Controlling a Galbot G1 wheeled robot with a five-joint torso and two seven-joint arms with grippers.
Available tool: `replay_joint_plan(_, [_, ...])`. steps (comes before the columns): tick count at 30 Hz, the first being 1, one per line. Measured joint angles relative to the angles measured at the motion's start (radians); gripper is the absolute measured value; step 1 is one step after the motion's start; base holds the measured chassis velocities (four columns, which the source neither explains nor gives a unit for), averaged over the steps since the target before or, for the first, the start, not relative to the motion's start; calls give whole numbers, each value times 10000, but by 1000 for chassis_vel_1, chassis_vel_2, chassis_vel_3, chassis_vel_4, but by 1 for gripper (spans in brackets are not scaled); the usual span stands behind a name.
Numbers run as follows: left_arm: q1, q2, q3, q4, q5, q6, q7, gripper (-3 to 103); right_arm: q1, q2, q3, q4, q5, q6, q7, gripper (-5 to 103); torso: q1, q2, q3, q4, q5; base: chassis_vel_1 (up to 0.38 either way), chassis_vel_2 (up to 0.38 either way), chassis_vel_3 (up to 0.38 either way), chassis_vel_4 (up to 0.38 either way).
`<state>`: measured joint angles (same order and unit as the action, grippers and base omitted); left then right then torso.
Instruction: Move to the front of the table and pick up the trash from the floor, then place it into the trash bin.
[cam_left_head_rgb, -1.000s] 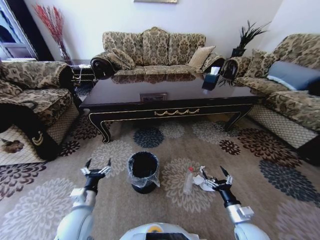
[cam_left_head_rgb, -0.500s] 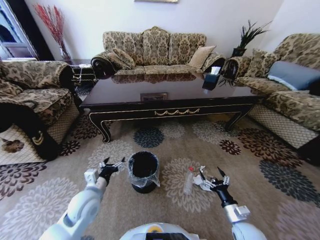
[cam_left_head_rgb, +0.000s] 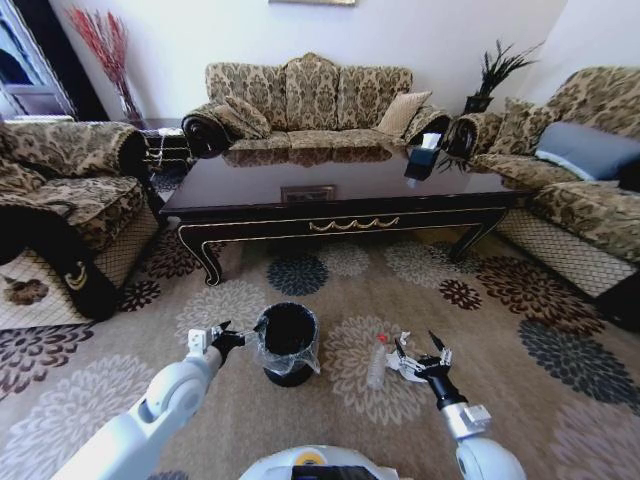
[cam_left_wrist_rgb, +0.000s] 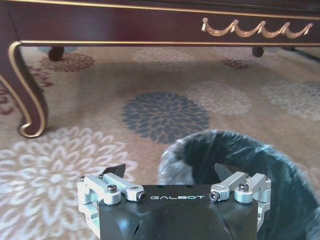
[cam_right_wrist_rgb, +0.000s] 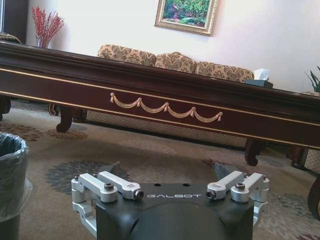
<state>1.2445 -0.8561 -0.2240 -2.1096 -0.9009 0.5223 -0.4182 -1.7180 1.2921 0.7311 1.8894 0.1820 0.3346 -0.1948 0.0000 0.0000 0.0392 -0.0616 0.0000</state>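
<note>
Taking the trash bin (cam_left_head_rgb: 287, 343) as the landmark: the left tool (cam_left_head_rgb: 226, 338) hangs just beside the bin's left rim, fingers spread wide and empty, its wrist view looking over the crinkly liner (cam_left_wrist_rgb: 240, 160). On the bin's other side, the right tool (cam_left_head_rgb: 421, 362) sits low over the carpeted floor (cam_left_head_rgb: 330, 420), also spread wide and holding nothing, its tips well above the crumpled paper wad (cam_left_head_rgb: 404, 366). Between wad and bin lies the clear bottle with the red cap (cam_left_head_rgb: 377, 360), touching or almost touching the paper. Both pieces of trash are on the floor, not yet lifted. Beyond the bin stands the dark worktop (cam_left_head_rgb: 340, 205) with its gold swag.

The drive looks finished; the pick-up is in hand. The next move likely calls for the left tool to reach the bin's left rim and close on it.
</note>
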Motion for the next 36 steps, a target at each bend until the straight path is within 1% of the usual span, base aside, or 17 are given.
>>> replay_joint_plan(2, [-225, -187, 307, 243, -29, 11, -57, 99, -36, 36, -2, 60, -39, 0, 13, 100, 0, 0, 0, 1, 0, 0, 0, 0, 0])
replay_joint_plan(3, [-225, -187, 307, 243, -29, 11, -57, 99, -36, 36, -2, 60, -39, 0, 13, 100, 0, 0, 0, 1, 0, 0, 0, 0, 0])
replay_joint_plan(4, [-241, -267, 367, 328, -55, 27, -87, 102, -54, 40, 9, 81, -40, -1, 19, 100, 0, 0, 0, 2, 1, 0, 0, 0, 0])
replay_joint_plan(7, [-234, -528, 478, 616, -230, 142, -243, 98, -86, 23, 71, 64, -35, -3, 39, 100, 0, 0, 0, 4, 0, 0, 0, 0, 0])
replay_joint_plan(12, [-552, -915, 645, 1063, -675, 190, -343, 98, -89, 23, 66, -2, -26, -2, 48, 100, 0, 0, -1, 3, 1, 0, 0, 0, 0])
replay_joint_plan(14, [-595, -968, 669, 1099, -739, 200, -365, 98, -89, 33, 55, -3, -27, -2, 51, 100, 0, 0, -1, 3, 1, 0, 0, 0, 0])
replay_joint_plan(15, [-734, -1172, 765, 1232, -983, 289, -489, 98, -88, 72, 21, -5, -46, -2, 58, 100, 0, 0, -1, 1, 1, 0, 0, 0, 0])
replay_joint_plan(17, [-824, -1307, 902, 1322, -1167, 482, -684, 98, -87, 101, -5, -6, -82, -2, 66, 100, 0, 0, 0, 2, 1, 0, 0, 0, 0])
replay_joint_plan(19, [-857, -1329, 1024, 1358, -1253, 693, -932, 98, -88, 112, -6, -5, -99, -2, 77, 100, 0, 0, -1, 2, 1, 0, 0, 0, 0])
replay_joint_plan(20, [-857, -1329, 1024, 1358, -1253, 693, -932, 98, -88, 112, -6, -5, -99, -2, 77, 100, 0, 0, -1, 2, 1, 0, 0, 0, 0])
replay_joint_plan(24, [-994, -1191, 1047, 1510, -1476, 1129, -1512, 86, -85, 114, 12, -69, -102, -2, 95, 100, 0, 0, -1, 4, 1, 0, 0, 0, 0])
replay_joint_plan(26, [-1036, -1180, 1046, 1540, -1533, 1174, -1577, 86, -84, 114, 12, -85, -103, -1, 97, 100, 0, 0, -1, 4, 1, 0, 0, 0, 0])
replay_joint_plan(28, [-1215, -1165, 1047, 1679, -1759, 1345, -1792, 81, -93, 140, -4, -131, -130, 23, 99, 100, 0, 0, -1, 3, 0, 0, 0, 0, 0])
replay_joint_plan(32, [-1419, -1201, 1017, 1812, -1993, 1580, -1967, 77, -122, 162, -16, -151, -157, 49, 101, 100, 0, 0, -1, 3, 0, 0, 0, 0, 0])
replay_joint_plan(33, [-1571, -1234, 1002, 1883, -2203, 1751, -2171, 66, -146, 164, -18, -161, -170, 70, 101, 100, 0, 0, -1, 3, 0, 0, 0, 0, 0])
replay_joint_plan(35, [-1646, -1248, 1002, 1915, -2301, 1815, -2282, 66, -154, 165, -17, -167, -179, 82, 102, 100, 0, 0, -1, 1, 0, 0, 0, 0, 0])
replay_joint_plan(36, [-1691, -1256, 1001, 1933, -2359, 1843, -2352, 60, -160, 166, -18, -169, -183, 88, 103, 100, 0, 0, -1, 2, 0, 0, 0, 0, 0])
